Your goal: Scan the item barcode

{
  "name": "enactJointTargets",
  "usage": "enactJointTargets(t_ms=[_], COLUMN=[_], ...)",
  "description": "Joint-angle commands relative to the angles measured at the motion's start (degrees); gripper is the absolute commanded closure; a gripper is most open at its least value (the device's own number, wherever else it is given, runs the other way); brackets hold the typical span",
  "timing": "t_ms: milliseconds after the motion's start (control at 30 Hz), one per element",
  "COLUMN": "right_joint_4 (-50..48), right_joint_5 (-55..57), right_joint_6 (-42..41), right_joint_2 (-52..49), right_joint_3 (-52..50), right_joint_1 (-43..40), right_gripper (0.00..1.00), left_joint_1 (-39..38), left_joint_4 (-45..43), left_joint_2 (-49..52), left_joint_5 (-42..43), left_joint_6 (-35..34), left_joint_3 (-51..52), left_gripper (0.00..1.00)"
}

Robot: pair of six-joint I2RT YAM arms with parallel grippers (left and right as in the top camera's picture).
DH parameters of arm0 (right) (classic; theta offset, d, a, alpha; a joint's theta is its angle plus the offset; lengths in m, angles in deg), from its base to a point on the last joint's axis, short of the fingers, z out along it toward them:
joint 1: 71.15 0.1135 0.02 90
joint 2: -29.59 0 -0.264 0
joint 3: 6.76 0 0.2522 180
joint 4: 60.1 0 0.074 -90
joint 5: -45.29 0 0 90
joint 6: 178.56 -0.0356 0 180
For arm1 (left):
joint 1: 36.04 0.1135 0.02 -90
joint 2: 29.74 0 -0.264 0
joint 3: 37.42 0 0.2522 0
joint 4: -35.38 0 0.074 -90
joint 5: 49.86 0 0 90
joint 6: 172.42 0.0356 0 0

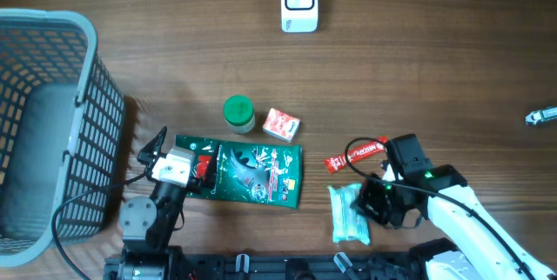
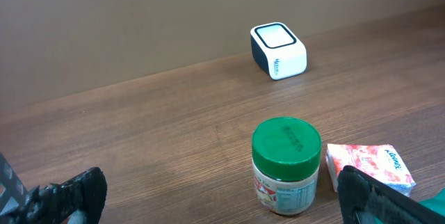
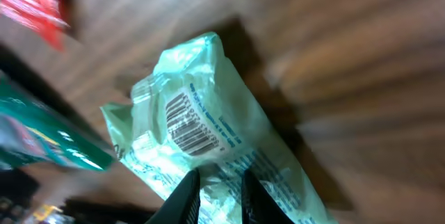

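At near right on the tabletop (image 1: 174, 36), right end effector (image 3: 217, 182) is clenched on one end of the pale green packet (image 3: 208, 133), barcode (image 3: 193, 123) facing the wrist cam. Packet lies between the dark green bag (image 1: 257, 173) and the right arm, well apart from the scanner (image 1: 298, 2) at the far edge. Left end effector (image 2: 219, 182) is released wide, holding nothing, near the green-lidded jar (image 2: 285, 165).

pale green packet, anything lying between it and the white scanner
The red wrapper lies flat just beyond the pale green packet, roughly on the line to the white scanner. Once lifted, the packet should pass over it.
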Motion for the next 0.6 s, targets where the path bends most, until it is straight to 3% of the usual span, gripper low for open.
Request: enactJointTargets(t_ms=[0, 200, 300, 467, 567], right_joint_4=[-4.0, -18.1, -19.6, -4.8, 2.7], right_joint_5=[4.3, 9.1, 7.7, 4.6, 8.2], right_joint_6=[-4.4, -0.9, 2.4, 10.8, 11.8], right_joint_2=[-0.1, -0.1, -0.1, 0.1, 0.1], right_joint_3=[-0.3, -0.1, 1.9, 11.0, 14.5], right_joint_1=[0.2, 0.2, 0.2, 0.3, 4.4], right_gripper=[0.79, 0.73, 0.73, 0.73, 0.56], left_joint_1=[-0.3, -0.3, -0.3, -0.3, -0.3], left_joint_4=[0.3, 0.3, 0.3, 0.3, 0.3], left_joint_2=[-0.3, -0.3, -0.3, -0.3, -0.3], left_joint_5=[0.9, 0.9, 0.9, 0.9, 0.9], left_joint_6=[-0.3, -0.3, -0.3, -0.3, -0.3], left_joint_3=[0.1, 0.1, 0.1, 0.1, 0.1], left_gripper=[0.00, 0.00, 0.00, 0.00, 0.00])
